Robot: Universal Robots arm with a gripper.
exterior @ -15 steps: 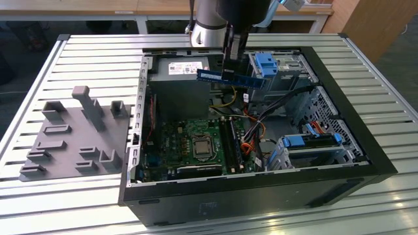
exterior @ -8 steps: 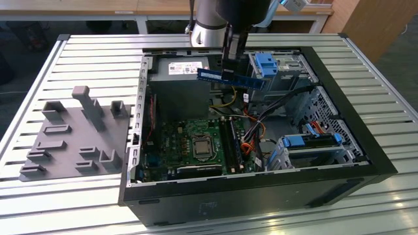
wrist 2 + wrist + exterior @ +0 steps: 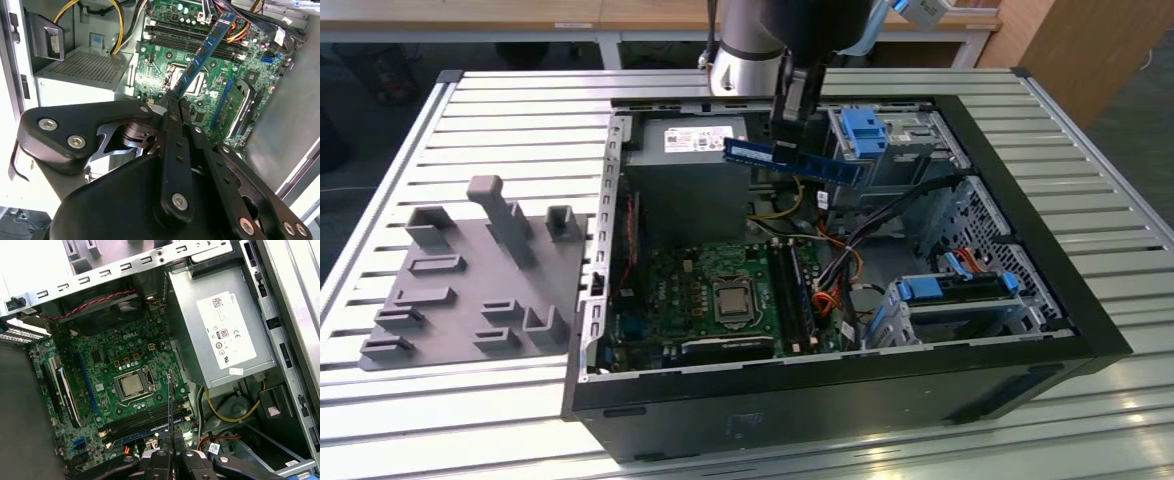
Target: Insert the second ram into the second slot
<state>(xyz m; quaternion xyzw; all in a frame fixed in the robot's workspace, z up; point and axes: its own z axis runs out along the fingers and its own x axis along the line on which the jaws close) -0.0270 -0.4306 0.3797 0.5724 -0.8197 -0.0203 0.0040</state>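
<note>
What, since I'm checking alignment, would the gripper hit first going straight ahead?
Probably the motherboard's memory slots beside the CPU socket; the gripper is shut on the second ram, which leads. Depth is unclear.

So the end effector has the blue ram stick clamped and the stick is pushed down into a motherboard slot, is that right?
Not quite. The end effector does have the second ram clamped, but it is not in a slot: the exterior view shows it held in the air above the open case, clear of the motherboard.
</note>
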